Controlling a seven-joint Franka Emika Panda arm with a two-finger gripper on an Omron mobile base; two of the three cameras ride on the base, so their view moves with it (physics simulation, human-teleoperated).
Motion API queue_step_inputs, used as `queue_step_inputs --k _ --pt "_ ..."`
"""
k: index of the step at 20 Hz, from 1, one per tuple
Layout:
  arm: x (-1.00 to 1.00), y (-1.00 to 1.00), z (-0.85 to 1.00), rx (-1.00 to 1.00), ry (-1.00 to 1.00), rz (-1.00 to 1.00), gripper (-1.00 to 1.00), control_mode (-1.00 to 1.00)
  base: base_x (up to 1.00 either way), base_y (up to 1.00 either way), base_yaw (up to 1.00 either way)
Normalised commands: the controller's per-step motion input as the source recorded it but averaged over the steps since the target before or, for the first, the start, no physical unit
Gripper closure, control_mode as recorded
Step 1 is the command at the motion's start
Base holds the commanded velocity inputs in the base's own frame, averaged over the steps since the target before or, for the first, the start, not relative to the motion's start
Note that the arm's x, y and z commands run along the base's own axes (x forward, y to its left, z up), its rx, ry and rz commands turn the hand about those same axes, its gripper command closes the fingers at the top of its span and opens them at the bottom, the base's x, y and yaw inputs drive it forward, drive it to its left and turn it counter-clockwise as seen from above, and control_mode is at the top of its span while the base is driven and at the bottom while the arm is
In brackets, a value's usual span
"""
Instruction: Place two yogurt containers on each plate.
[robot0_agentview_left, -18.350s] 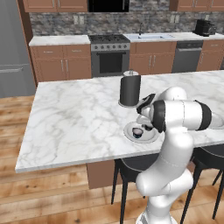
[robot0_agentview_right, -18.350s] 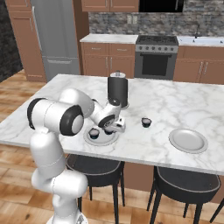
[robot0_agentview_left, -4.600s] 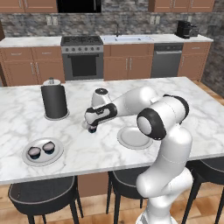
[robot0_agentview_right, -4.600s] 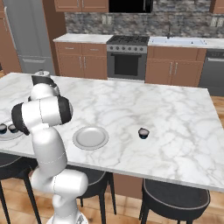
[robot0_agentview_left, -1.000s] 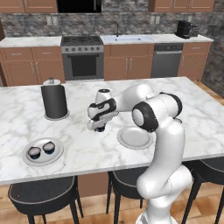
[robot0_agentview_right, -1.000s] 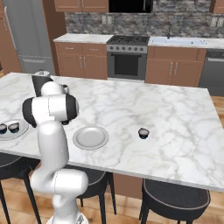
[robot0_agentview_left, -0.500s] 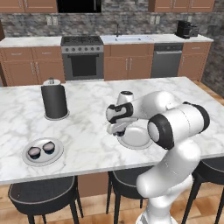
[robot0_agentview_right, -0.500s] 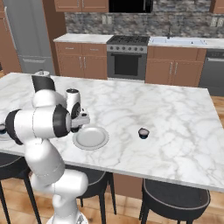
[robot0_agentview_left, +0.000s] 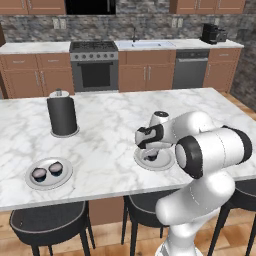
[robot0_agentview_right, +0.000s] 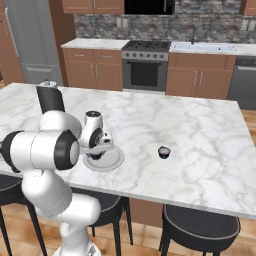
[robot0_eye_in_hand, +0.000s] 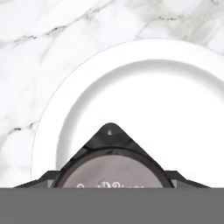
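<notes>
Fingers (robot0_eye_in_hand: 110, 175) are gripping a yogurt cup (robot0_eye_in_hand: 113, 173) just over the near plate (robot0_eye_in_hand: 175, 100) on the marble worktop (robot0_agentview_left: 110, 130).

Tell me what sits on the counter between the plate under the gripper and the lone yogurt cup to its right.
Nothing: in the right base view, bare marble separates the plate from the lone yogurt cup.

Desk (robot0_agentview_left: 110, 135): white marble, grey veining. Plates (robot0_eye_in_hand: 131, 87): plain light grey-white. Yogurt containers (robot0_agentview_right: 163, 151): black cups, pale pinkish tops. Cylinder (robot0_agentview_left: 62, 116): black, white knob. Cabinets (robot0_agentview_right: 200, 75): brown wood.
</notes>
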Motion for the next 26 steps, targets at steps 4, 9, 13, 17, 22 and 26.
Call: queue_step_inputs --k 4,9,13,17,22,26 --pt "0.14 -0.12 -0.01 0.0 0.0 0.0 1.0 -1.0 0.0 0.0 0.0" --pt "0.05 -0.04 -0.09 0.05 0.0 0.0 1.0 -1.0 0.0 0.0 0.0" --pt "0.03 0.0 -0.04 0.11 0.0 0.0 1.0 -1.0 0.0 0.0 0.0" --pt "0.0 0.0 -0.05 0.12 0.0 -0.02 1.0 -1.0 0.0 0.0 0.0" --pt "0.0 0.0 -0.05 0.06 -0.01 -0.03 1.0 -1.0 0.0 0.0 0.0" --pt "0.03 0.04 -0.02 0.0 -0.01 -0.03 1.0 -1.0 0.0 0.0 0.0"
